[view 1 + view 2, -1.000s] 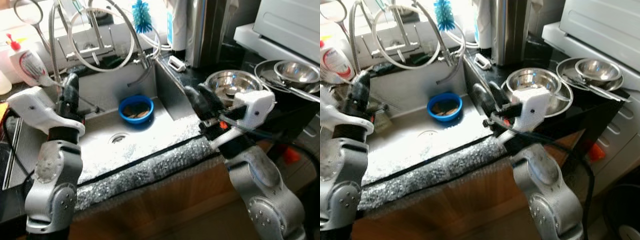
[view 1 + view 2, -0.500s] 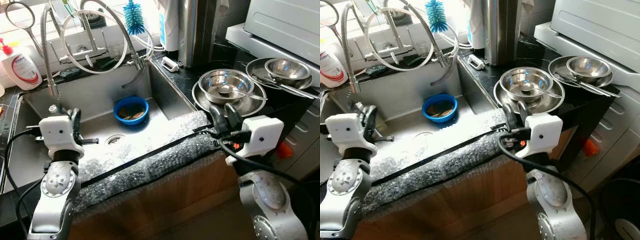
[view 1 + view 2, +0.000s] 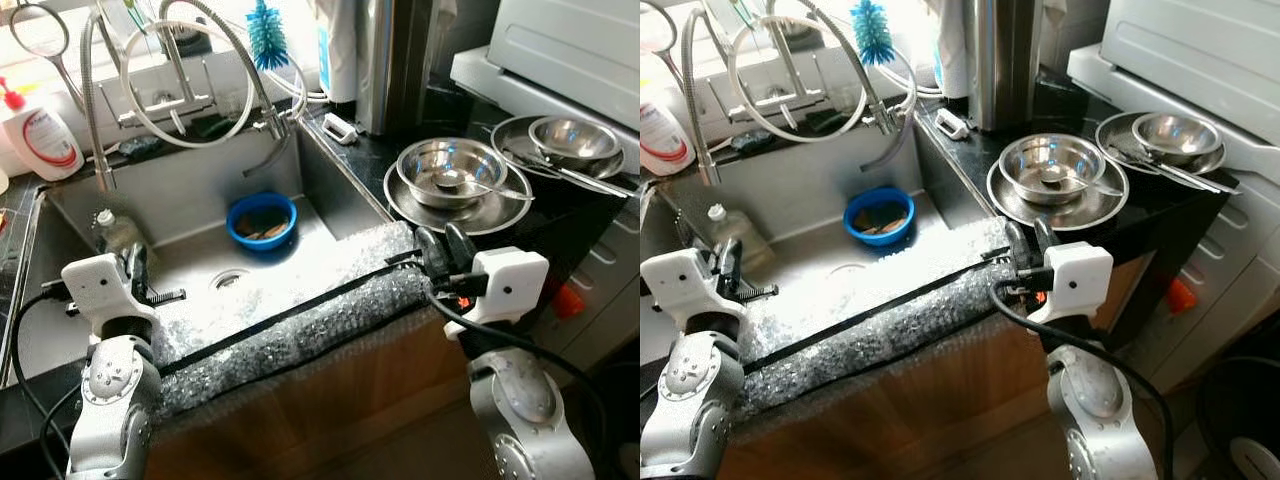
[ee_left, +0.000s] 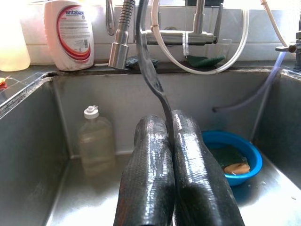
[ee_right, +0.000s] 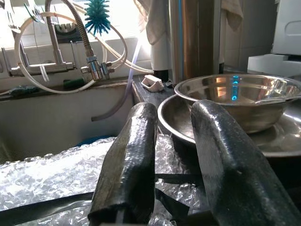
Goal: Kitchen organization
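**Operator:** Report the state of each gripper and the position of the work items.

**Technician:** The left gripper [image 4: 171, 141] has its jaws pressed together on a thin dark strip [image 4: 153, 80] that rises from between them; what the strip is cannot be told. It hovers over the left part of the sink [image 3: 330, 215]. The right gripper [image 5: 181, 155] has its jaws apart with nothing between them, above the bubble-wrapped front edge [image 3: 300, 325] of the sink.

**Operator:** Which item lies nearest the right jaws?

**Technician:** The steel bowl [image 3: 452, 168], nested on a steel plate [image 3: 505, 212] on the black desk [image 3: 385, 150]. It lies straight ahead of the jaws and slightly to the robot's right, near. The right arm is judged the better placed. A utensil [image 3: 470, 184] rests in the bowl, its long axis running left to right.

**Operator:** And the left side?

**Technician:** A clear bottle [image 3: 115, 235] stands upright in the sink's far left corner; a blue bowl [image 3: 265, 218] sits toward the sink's back wall, ahead and right of the jaws.

**Operator:** Clearance?

**Technician:** Open room above the sink floor. Hoses [image 3: 200, 70] loop behind. A second bowl set [image 3: 575, 145] stands further right near the desk edge.
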`<state>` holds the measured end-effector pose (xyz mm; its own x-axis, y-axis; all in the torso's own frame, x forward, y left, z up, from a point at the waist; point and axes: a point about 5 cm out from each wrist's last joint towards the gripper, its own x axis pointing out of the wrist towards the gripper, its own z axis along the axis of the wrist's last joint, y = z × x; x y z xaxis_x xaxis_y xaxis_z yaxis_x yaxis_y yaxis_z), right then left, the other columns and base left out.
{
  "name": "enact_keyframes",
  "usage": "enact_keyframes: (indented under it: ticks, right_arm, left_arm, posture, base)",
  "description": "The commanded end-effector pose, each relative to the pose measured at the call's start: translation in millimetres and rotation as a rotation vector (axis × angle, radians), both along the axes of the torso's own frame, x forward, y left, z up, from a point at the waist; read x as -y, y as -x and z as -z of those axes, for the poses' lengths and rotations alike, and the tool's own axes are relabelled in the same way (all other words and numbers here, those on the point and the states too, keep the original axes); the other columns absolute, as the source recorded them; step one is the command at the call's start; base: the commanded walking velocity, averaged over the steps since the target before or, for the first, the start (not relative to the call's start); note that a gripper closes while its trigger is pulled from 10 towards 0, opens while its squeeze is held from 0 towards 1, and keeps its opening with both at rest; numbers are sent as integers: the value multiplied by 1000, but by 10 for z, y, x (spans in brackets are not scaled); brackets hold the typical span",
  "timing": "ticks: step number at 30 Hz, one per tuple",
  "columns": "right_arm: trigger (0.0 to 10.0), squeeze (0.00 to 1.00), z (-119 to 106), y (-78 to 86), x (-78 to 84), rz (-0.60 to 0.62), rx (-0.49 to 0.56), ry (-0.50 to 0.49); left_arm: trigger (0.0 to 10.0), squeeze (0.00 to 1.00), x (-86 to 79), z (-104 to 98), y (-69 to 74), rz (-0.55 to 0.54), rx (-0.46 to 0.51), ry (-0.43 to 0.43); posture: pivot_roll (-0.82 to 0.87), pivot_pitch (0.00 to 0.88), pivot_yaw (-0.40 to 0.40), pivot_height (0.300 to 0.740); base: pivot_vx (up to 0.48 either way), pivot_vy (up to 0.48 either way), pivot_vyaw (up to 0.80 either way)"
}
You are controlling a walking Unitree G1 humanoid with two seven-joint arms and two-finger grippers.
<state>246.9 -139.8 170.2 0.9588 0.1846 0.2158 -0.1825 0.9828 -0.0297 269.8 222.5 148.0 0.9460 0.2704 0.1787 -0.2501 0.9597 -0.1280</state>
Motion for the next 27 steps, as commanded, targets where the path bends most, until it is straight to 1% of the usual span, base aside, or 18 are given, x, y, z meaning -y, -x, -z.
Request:
enact_keyframes:
  ticks: [1, 2, 8, 17, 19, 20, 21, 22, 23, 24, 25, 27]
  right_arm:
    - [10000, 0, 9, -5, -13, -1, 1, -4]
    - [10000, 0, 13, -8, -21, -3, -1, -5]
    - [10000, 0, 28, -26, -39, 1, -5, -4]
    - [10000, 0, 33, -33, -66, -1, -6, -11]
    - [10000, 0, 9, -41, -72, 0, 4, -15]
    - [10000, 0, -2, -43, -70, 1, 9, -15]
    - [10000, 0, -9, -45, -68, 1, 12, -14]
    - [10000, 0, -27, -50, -63, 4, 21, -11]
    - [10000, 0, -64, -60, -49, 10, 36, -6]
    - [10000, 0, -92, -67, -35, 15, 46, -3]
    - [10000, 0, -111, -72, -25, 18, 52, -3]
    - [10000, 0, -155, -83, 6, 32, 67, 7]
  left_arm:
    - [10000, 757, -35, 78, 7, -10, -43, 3]
    - [10000, 1000, -28, 82, 11, -7, -43, 9]
    - [10000, 1000, -16, 94, 19, 0, -44, 11]
    - [10000, 1000, 10, 43, 12, 11, -22, -5]
    - [10000, 1000, 7, -62, 19, 6, 31, 0]
    - [10000, 310, 13, -113, 22, 9, 53, -15]
    - [10000, 310, 17, -146, 25, 11, 67, -27]
    - [10000, 0, 45, -231, 30, 26, 98, -56]
    - [10000, 0, 91, -388, 46, 48, 151, -103]
    - [10000, 0, 109, -489, 67, 57, 182, -134]
    - [10000, 0, 118, -549, 80, 62, 199, -153]
    - [10000, 0, 81, -651, 139, 54, 222, -196]
  posture:
    - [-167, 35, 117, 740]
    - [-167, 33, 117, 740]
    - [-164, 23, 118, 740]
    - [-164, 9, 120, 740]
    - [-166, 8, 120, 740]
    - [-166, 8, 120, 740]
    - [-166, 8, 120, 740]
    - [-166, 8, 120, 740]
    - [-171, 16, 120, 740]
    - [-170, 22, 120, 740]
    - [-169, 24, 119, 740]
    - [-168, 36, 117, 740]
  base:
    - [0, 0, 0]
    - [0, 0, 0]
    - [0, 0, 0]
    - [0, 0, 0]
    - [0, 0, 0]
    - [0, 0, 0]
    - [0, 0, 0]
    - [0, 0, 0]
    - [0, 0, 0]
    - [0, 0, 0]
    - [0, 0, 0]
    - [0, 0, 0]
